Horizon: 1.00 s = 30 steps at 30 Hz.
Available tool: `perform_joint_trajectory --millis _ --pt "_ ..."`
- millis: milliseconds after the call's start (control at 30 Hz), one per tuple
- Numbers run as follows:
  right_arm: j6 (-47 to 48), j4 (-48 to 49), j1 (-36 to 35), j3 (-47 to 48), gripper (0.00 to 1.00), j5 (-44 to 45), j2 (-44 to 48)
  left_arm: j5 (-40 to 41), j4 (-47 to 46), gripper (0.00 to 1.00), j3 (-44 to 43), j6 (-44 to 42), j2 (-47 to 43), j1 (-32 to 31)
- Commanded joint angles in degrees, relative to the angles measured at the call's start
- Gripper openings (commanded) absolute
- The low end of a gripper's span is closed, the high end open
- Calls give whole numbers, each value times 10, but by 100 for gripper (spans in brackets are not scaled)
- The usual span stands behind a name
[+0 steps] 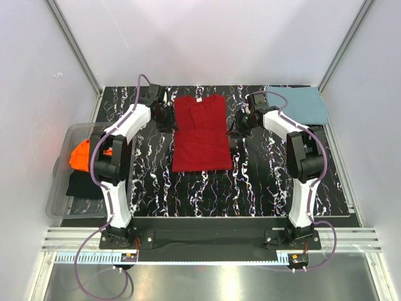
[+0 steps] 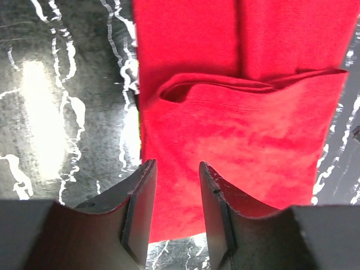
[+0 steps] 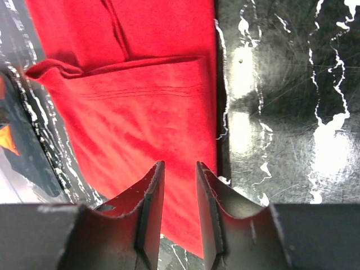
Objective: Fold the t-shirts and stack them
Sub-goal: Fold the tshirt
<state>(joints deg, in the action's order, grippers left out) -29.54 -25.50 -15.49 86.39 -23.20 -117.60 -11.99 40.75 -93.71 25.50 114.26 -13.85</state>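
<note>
On the tabletop (image 1: 263,188), the red t-shirt (image 1: 200,135) lies centred, sleeves folded in.
Left pincer (image 2: 176,164) and right pincer (image 3: 180,164), narrowly open and empty, should pinch its 7 and 5 o'clock corners evenly, carrying them toward 12 o'clock.
</note>
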Motion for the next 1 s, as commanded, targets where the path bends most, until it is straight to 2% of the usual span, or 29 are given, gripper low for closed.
perform_joint_trajectory --millis 0,200,333,567,833,967 --pt "1 9 -2 -1 35 -7 42 -10 -15 39 6 -2 -7 -10" --pt "4 7 -9 -16 33 -61 33 -26 -23 33 5 10 47 -9" --pt "-7 6 -21 -58 29 -96 61 -22 -23 33 -12 8 73 -5" --pt "26 13 -44 -158 28 -113 92 6 -23 35 -47 2 102 6" --pt "48 15 -44 -192 28 -46 91 22 -20 34 -37 18 122 13" --pt "37 11 -43 -186 28 -51 115 22 0 35 -59 16 105 13"
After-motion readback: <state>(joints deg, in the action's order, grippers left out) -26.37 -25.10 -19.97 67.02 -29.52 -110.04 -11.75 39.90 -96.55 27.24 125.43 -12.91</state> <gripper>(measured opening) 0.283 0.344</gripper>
